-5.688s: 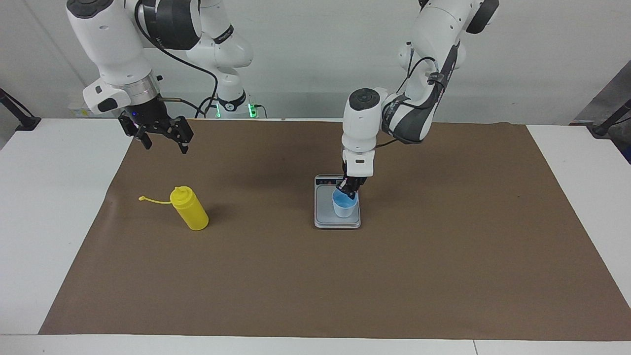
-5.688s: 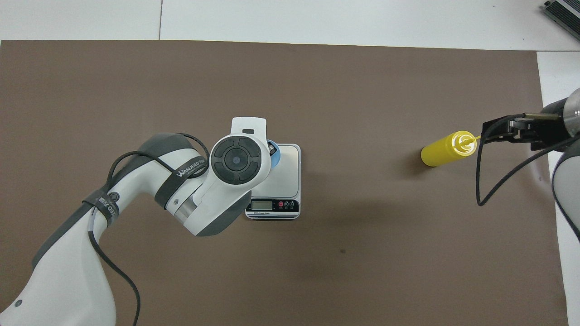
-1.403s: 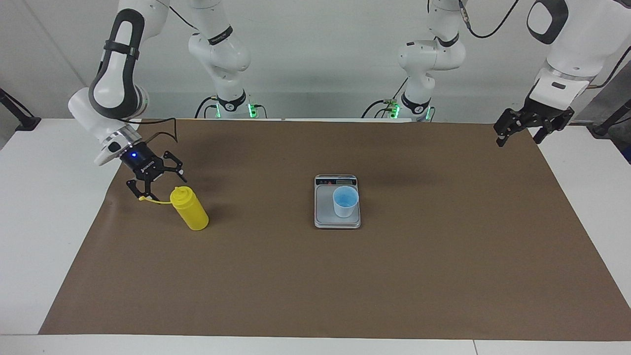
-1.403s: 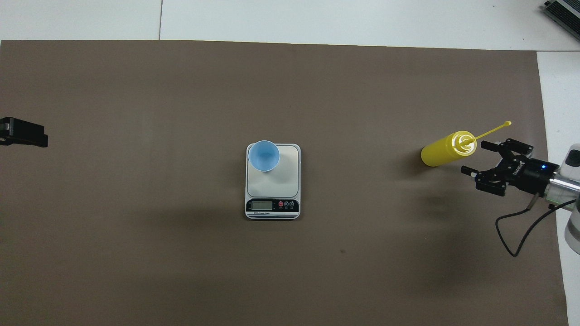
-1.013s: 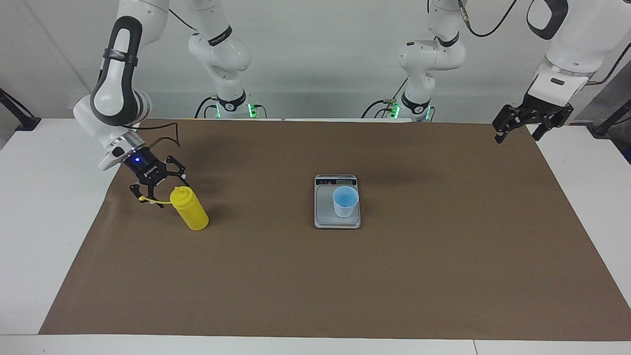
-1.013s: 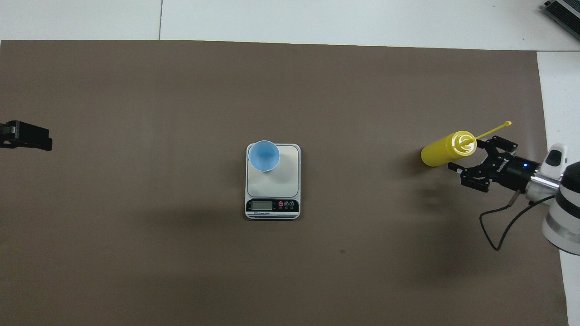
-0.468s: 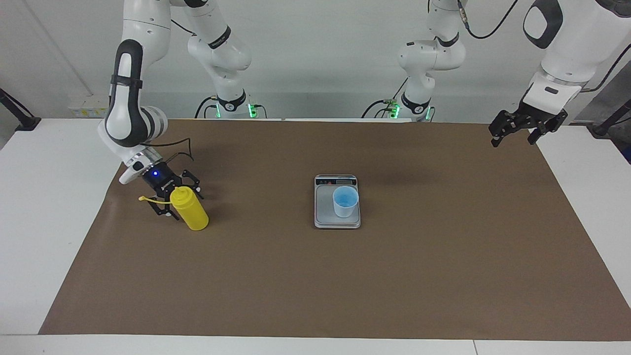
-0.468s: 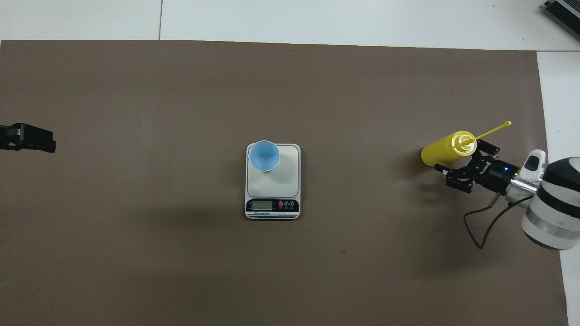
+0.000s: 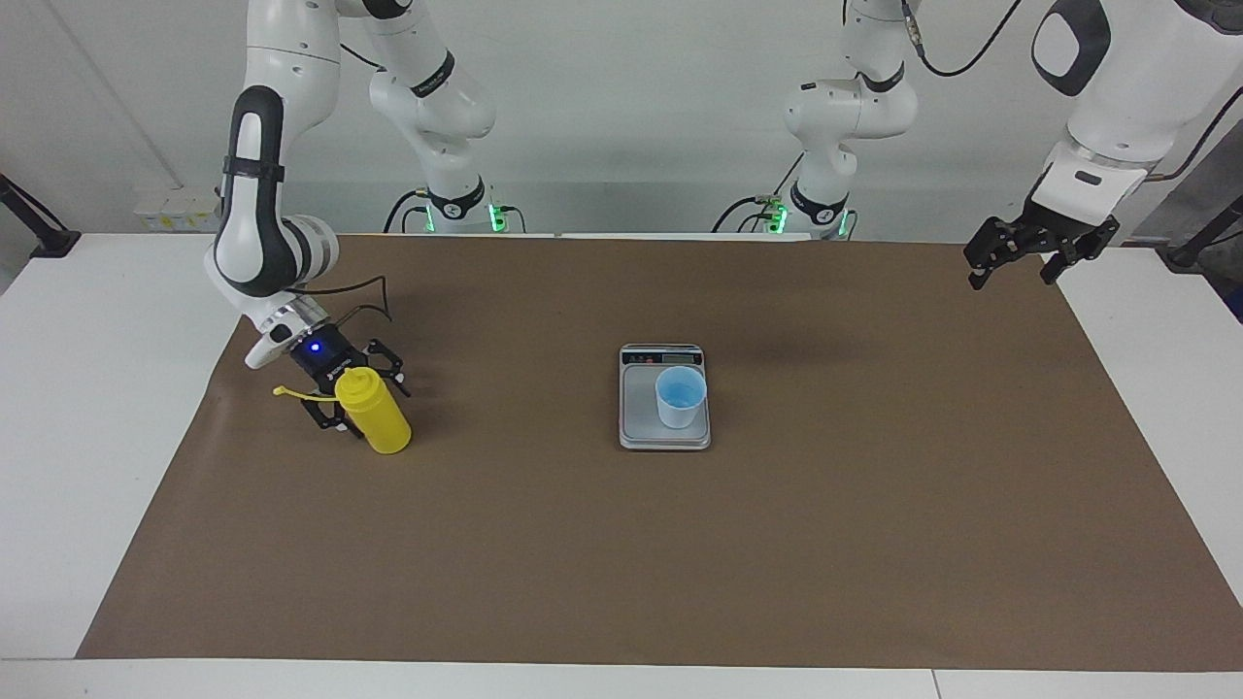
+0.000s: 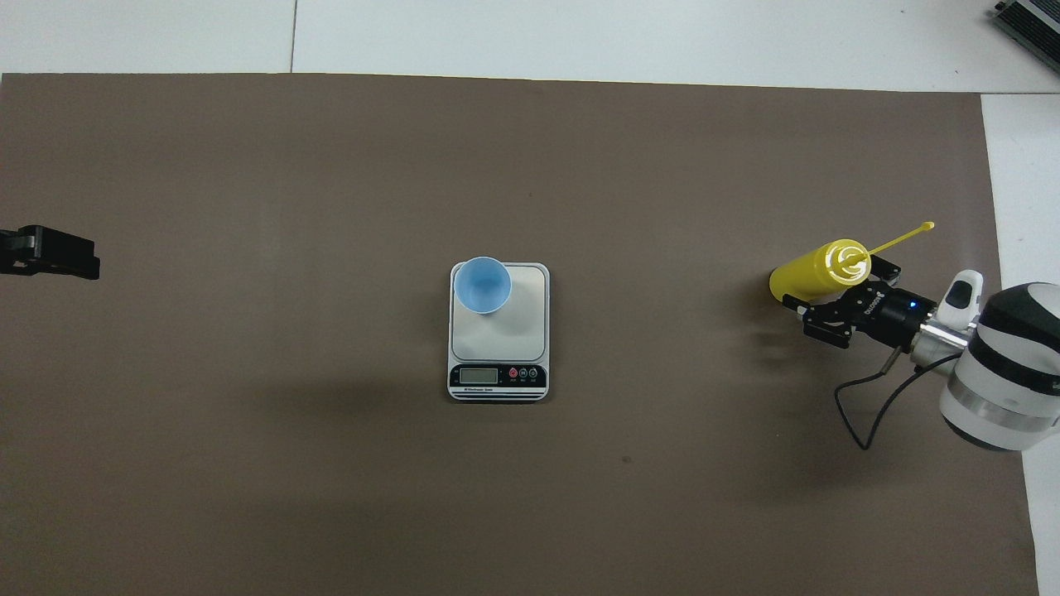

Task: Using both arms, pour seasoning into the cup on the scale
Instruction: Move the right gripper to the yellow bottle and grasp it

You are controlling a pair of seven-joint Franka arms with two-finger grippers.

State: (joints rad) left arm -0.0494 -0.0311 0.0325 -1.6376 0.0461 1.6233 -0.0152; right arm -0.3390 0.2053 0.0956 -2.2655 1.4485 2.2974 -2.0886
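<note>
The seasoning, a yellow squeeze bottle (image 9: 377,419) (image 10: 810,278), stands upright on the brown mat toward the right arm's end, its thin cap strap (image 9: 296,394) (image 10: 903,237) sticking out sideways. My right gripper (image 9: 361,400) (image 10: 835,296) is low at the bottle, open, with one finger on each side of its upper part; I cannot tell whether the fingers touch it. The light blue cup (image 9: 679,398) (image 10: 482,285) stands on the silver scale (image 9: 639,416) (image 10: 515,329) at mid-table. My left gripper (image 9: 1015,262) (image 10: 51,252) hangs open and empty over the mat's edge at the left arm's end.
The brown mat (image 9: 621,563) covers most of the white table (image 9: 87,408). The scale's display strip (image 10: 498,376) faces the robots. Both arm bases (image 9: 456,209) stand at the table's robot edge.
My right gripper has come down and slid toward the bottle, from beside the cap strap to straddling the bottle's upper part. The left gripper has opened, risen and moved away from the cup. Bottle, cup and scale stayed put.
</note>
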